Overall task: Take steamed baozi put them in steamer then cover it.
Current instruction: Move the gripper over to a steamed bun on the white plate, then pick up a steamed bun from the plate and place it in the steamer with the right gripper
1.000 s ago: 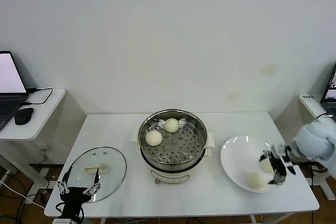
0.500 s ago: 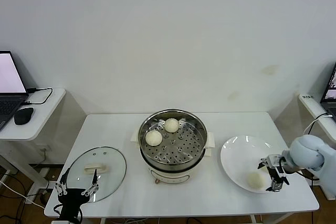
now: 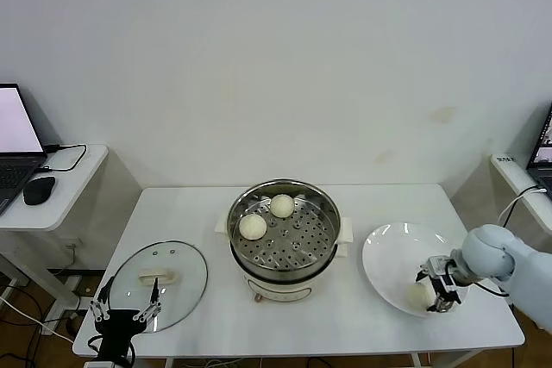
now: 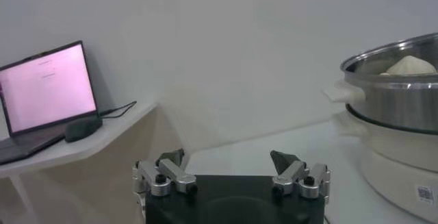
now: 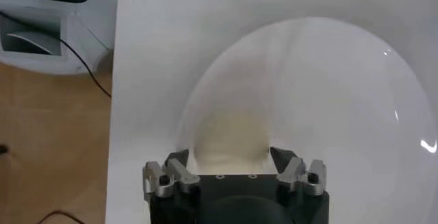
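At the bench's (image 3: 345, 316) front left corner the left hand (image 3: 128, 310) hangs with its fingers spread wide, holding nothing, just off the near rim of the cover (image 3: 160, 283). The glass cover lies flat on the bench, handle up, near the left edge. In the middle of the bench stands the steamer (image 3: 285, 239), open, with two steamed baozi (image 3: 253, 227) on its perforated tray, one at the back and one toward the left. Toward the right edge sits a white plate (image 3: 392, 252). There the right hand (image 3: 434, 286) is down on the plate's near side, its fingers (image 5: 179, 159) set on either side of a third baozi (image 3: 420, 295), closing against its flanks; the bun rests on the plate.
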